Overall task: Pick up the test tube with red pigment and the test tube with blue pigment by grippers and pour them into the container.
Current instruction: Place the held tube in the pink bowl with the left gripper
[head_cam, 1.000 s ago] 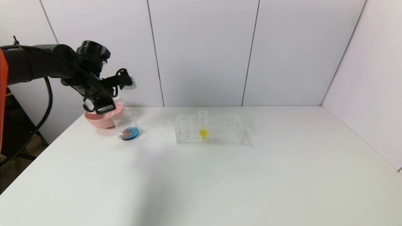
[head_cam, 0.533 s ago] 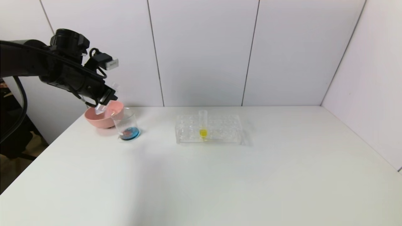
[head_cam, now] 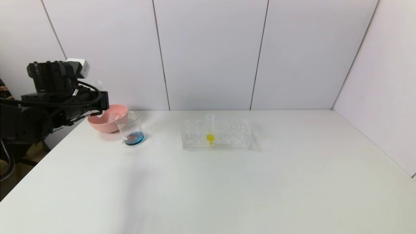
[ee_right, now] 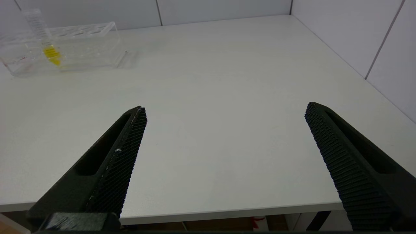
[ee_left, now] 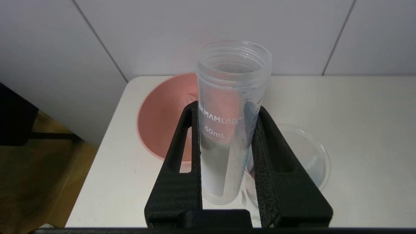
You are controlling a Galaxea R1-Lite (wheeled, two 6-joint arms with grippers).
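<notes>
At the far left corner of the table [head_cam: 227, 182] we see the left gripper [ee_left: 227, 113] raised beside the pink bowl [head_cam: 112, 121], its two black fingers [ee_left: 183, 156] clamped against the sides of a clear tube [ee_left: 230, 107]. The tube stands upright in the grip with its open threaded mouth uppermost and looks empty (white lettering on its wall reads 50mL); we cannot tell from these views which pigment it carried. In the left wrist view the bowl [ee_left: 162, 123] lies behind the tube and the beaker [ee_left: 312, 156] lies just beside the gripper, lower down.

In the head view the beaker [head_cam: 131, 130] stands on the table touching or nearly touching the bowl's near side, with blue liquid and a reddish patch pooled at its bottom. Well apart toward the table's middle sits the clear rack [head_cam: 216, 134], holding one upright tube of yellow liquid [head_cam: 210, 131].

The right gripper [ee_right: 224, 113] hangs at the table's near edge with its fingers [ee_right: 120, 152] spread wide and nothing between them; the rack [ee_right: 65, 47] shows far off.
</notes>
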